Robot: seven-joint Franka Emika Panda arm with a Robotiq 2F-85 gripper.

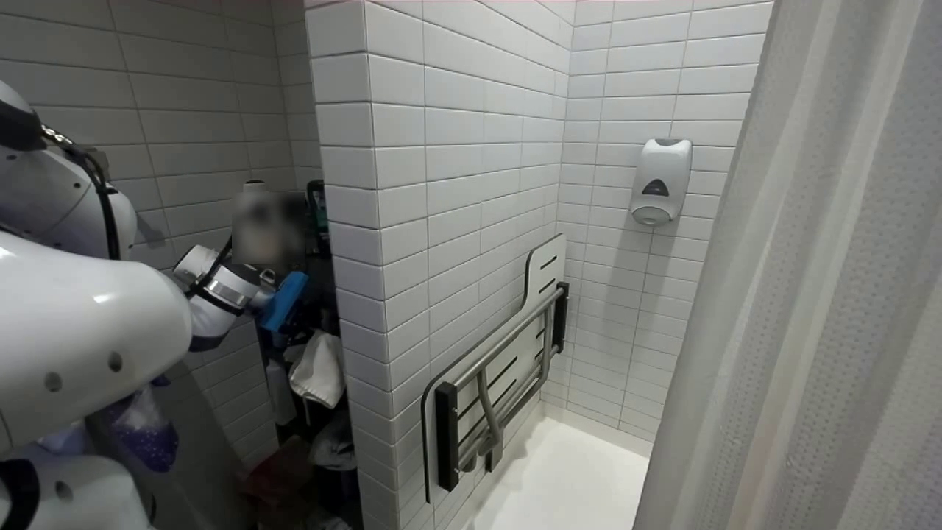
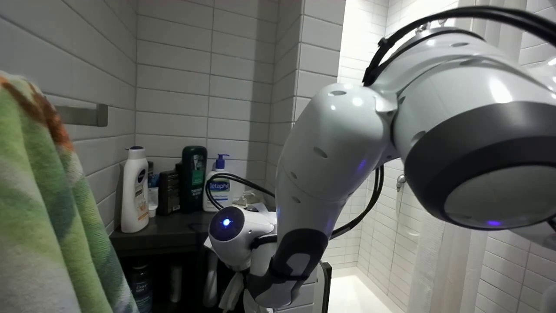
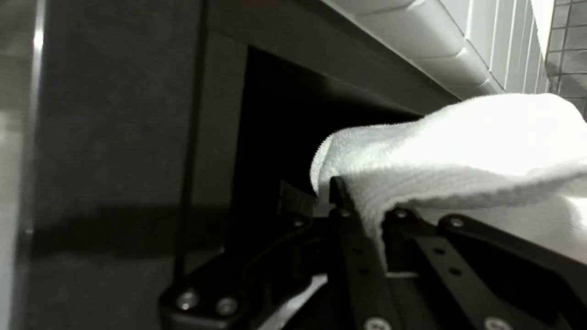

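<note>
One white cloth (image 3: 449, 156) is pinched in the tool (image 3: 369, 208), which is clamped on a narrow fold, so the rest bulges loose just beyond it. Ahead of the tool lies a dark recess (image 3: 284, 114), too dim to read. Higher than the tool, bottles (image 2: 194, 178) stand upright on a dark shelf unit (image 2: 160, 241), probably set near the tiled wall (image 2: 239, 87) to be handy without toppling.

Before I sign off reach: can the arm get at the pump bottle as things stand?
Probably not: the gripper is shut on a white cloth, and in an exterior view black cables loop in front of the pump bottle.
</note>
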